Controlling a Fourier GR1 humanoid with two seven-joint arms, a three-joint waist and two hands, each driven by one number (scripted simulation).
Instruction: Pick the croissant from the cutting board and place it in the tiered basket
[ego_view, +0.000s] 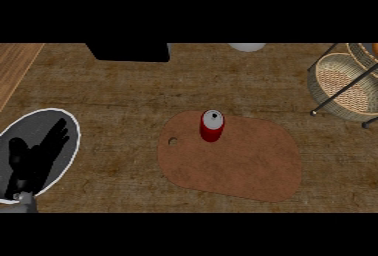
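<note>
Brown cutting board (244, 165) at centre carries a red can (211, 127). At lower left my left hand (31, 167) spreads straight, open fingers over a grey plate (35, 124). The tiered basket (337, 86) is at upper right.

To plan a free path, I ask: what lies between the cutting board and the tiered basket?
In the head view, only bare counter lies between the cutting board and the tiered basket; nothing stands there.
</note>
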